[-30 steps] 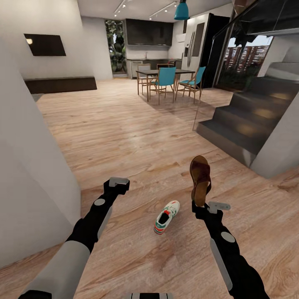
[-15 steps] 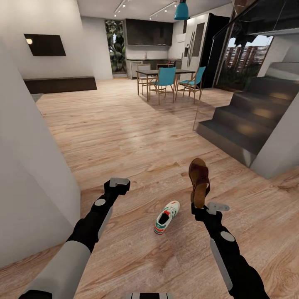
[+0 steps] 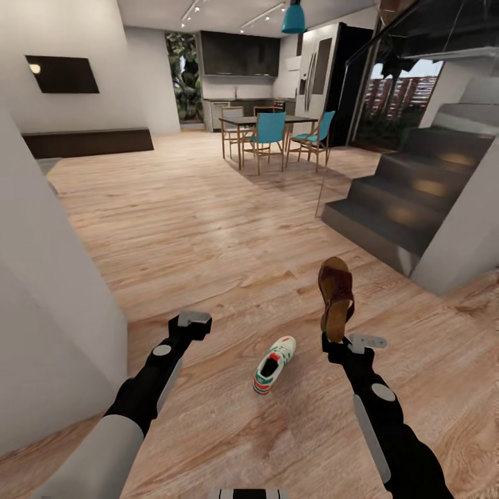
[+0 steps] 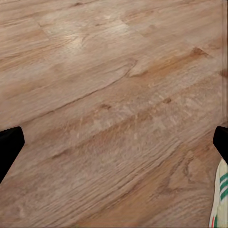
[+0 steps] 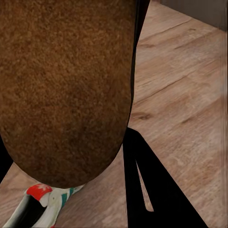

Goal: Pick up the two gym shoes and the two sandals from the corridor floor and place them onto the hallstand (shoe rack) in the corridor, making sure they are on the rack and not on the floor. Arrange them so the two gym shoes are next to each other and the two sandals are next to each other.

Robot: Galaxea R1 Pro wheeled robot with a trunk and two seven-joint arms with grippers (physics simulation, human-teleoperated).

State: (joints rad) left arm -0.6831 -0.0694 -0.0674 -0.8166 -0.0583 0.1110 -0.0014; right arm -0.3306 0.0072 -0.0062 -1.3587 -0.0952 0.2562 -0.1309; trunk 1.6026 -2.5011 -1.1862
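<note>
In the head view, no shoe rack is seen, so nothing can be judged as placed yet; most of the task appears to be left. One gym shoe lies on the corridor floor at the lower centre of the frame, between the two arms, and one sandal is held off the floor just right of centre. The second gym shoe and the second sandal are not accounted for here.

At the lower left of the frame, the left gripper hangs over bare planks. In the left wrist view its dark fingertips are seen at the two side edges, so the jaws are judged to be spread wide, with nothing between them; a striped edge of the gym shoe is caught at the lower right corner.

At the lower right, the right gripper is clamped on the sandal's lower end, the sandal standing nearly upright above it. In the right wrist view the brown sole is seen close up.
</note>
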